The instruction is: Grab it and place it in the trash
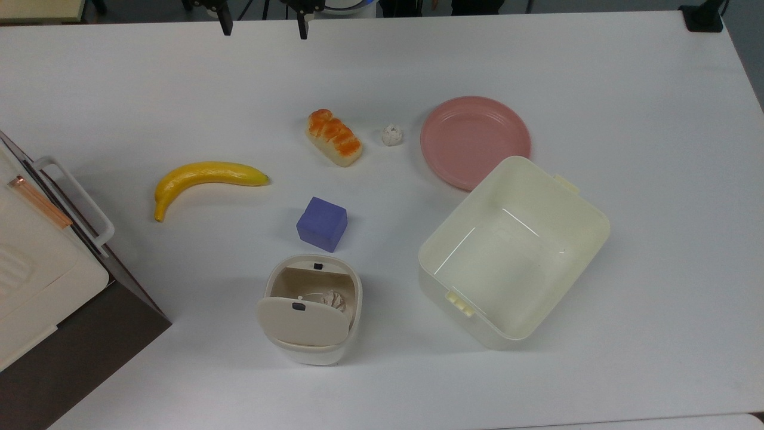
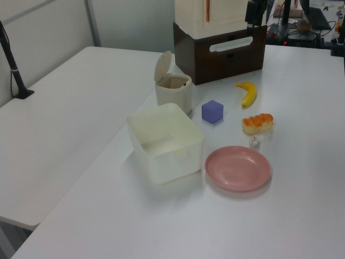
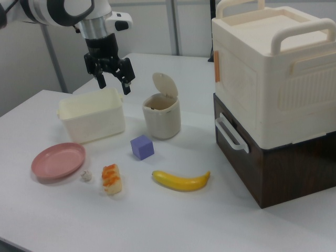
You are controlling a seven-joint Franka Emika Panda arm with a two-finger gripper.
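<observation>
The tiny crumpled white paper ball (image 1: 391, 135) (image 2: 254, 142) (image 3: 85, 176) lies on the white table between the toy bread loaf (image 1: 335, 137) and the pink plate (image 1: 475, 141). The cream-beige trash bin (image 1: 313, 307) (image 2: 173, 89) (image 3: 161, 115) stands with its flap lid raised, and some crumpled paper (image 1: 333, 298) shows inside it. My gripper (image 1: 265, 27) (image 3: 114, 84) hangs open and empty high over the table's far edge at the top view's top, well apart from the paper ball.
A purple cube (image 1: 322, 223) sits just beyond the bin. A banana (image 1: 206, 177) lies at the top view's left. A large cream tub (image 1: 513, 251) stands next to the plate. Stacked cream and brown boxes (image 1: 36, 251) fill the top view's lower left corner.
</observation>
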